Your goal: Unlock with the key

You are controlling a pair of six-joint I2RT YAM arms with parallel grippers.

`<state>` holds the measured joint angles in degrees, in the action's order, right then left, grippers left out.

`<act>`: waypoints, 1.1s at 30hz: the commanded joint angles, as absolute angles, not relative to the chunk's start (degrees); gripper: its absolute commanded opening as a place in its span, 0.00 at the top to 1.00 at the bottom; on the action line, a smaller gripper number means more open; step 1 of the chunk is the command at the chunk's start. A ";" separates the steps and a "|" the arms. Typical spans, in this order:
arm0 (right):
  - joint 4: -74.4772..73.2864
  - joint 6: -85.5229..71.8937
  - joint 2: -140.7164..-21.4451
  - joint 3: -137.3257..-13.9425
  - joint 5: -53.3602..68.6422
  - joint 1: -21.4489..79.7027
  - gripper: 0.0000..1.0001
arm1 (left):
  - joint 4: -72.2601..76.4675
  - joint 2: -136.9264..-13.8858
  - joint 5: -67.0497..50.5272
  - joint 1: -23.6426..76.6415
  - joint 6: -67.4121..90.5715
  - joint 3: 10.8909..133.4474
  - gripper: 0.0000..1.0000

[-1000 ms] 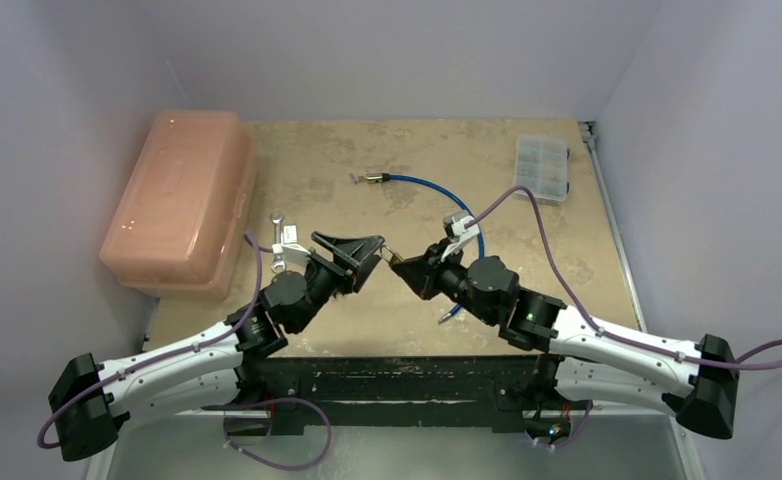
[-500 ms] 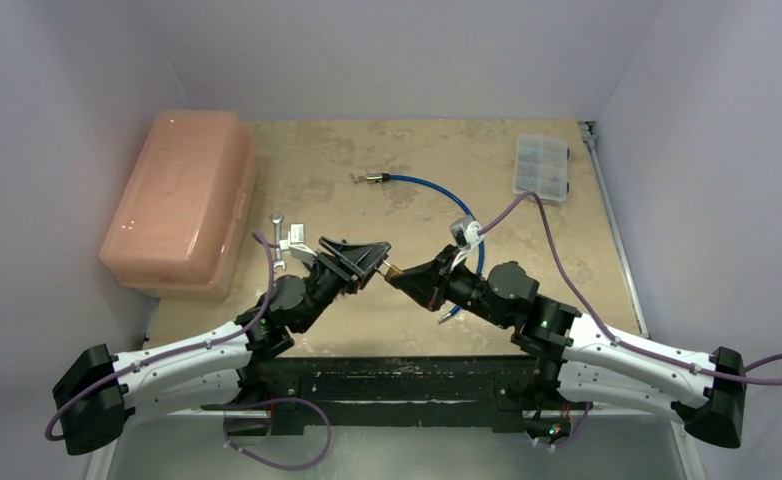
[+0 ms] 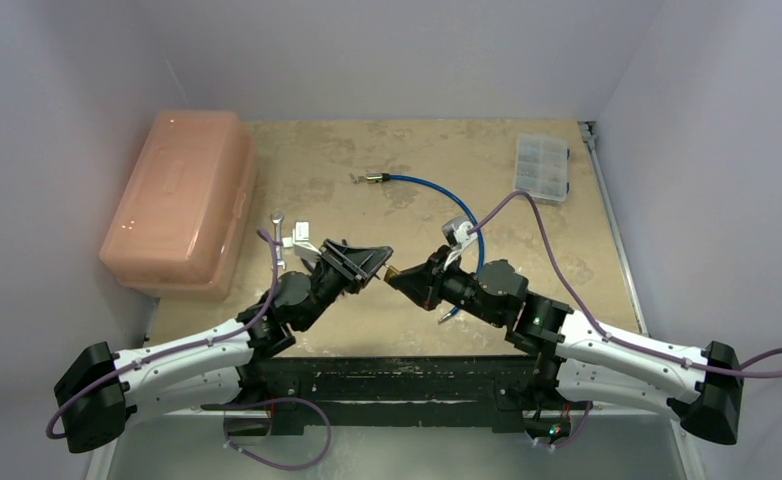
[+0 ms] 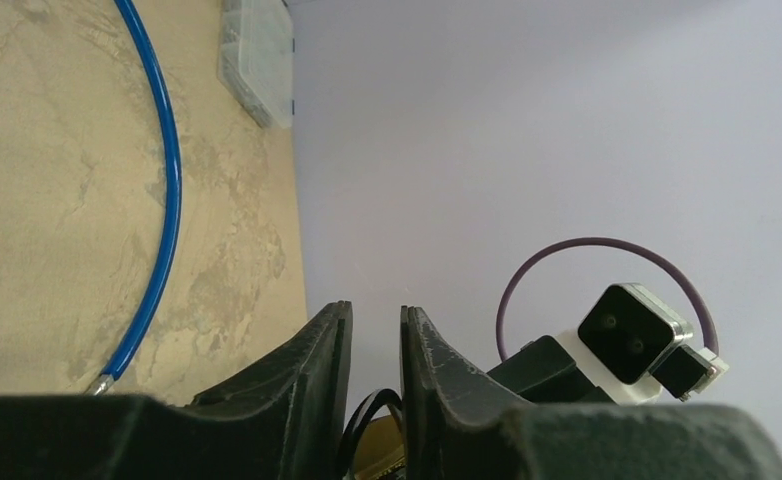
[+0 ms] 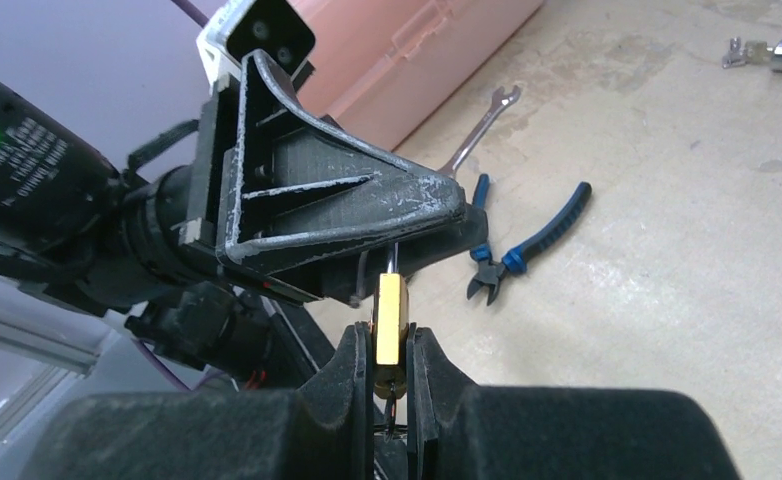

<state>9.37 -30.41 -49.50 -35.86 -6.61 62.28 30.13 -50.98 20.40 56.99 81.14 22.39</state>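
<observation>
tip to tip above the tabletop (image 5: pixel 667 220), clamping the brass padlock (image 5: pixel 390 325) in the right hand (image 5: pixel 391 345), holding the narrow-set left hand (image 4: pixel 375 315) at the thin shackle (image 5: pixel 394 258) sticking lengthwise from its far end, being unable to tell any pinch.

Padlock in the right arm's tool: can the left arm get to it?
Probably yes. The left tool sits right at the top of the padlock, nothing between, and the right tool pinches only its lower part.
</observation>
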 commanded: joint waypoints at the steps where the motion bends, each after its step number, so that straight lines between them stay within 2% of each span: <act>1: 12.54 -27.82 -50.57 -37.75 -8.02 62.23 1.00 | 25.17 -51.27 19.68 57.22 80.31 25.58 0.75; 17: 5.18 -15.49 -52.14 -40.49 -17.47 62.23 1.00 | 5.81 -55.06 18.93 57.23 81.68 35.94 0.74; 19: 4.86 -14.86 -51.67 -40.06 -18.01 62.24 1.00 | 4.57 -54.87 19.07 57.22 81.33 36.43 0.70; 23: 4.60 -14.33 -51.58 -39.10 -18.49 62.23 1.00 | 2.77 -54.64 18.88 57.22 81.47 37.35 0.56; 25: 4.72 -14.33 -51.76 -38.60 -18.70 62.23 1.00 | 2.49 -54.82 18.57 57.22 81.52 37.92 0.52; 33: 5.23 -14.33 -52.79 -36.62 -18.96 62.31 1.00 | 2.03 -55.20 17.93 57.23 81.23 40.29 0.51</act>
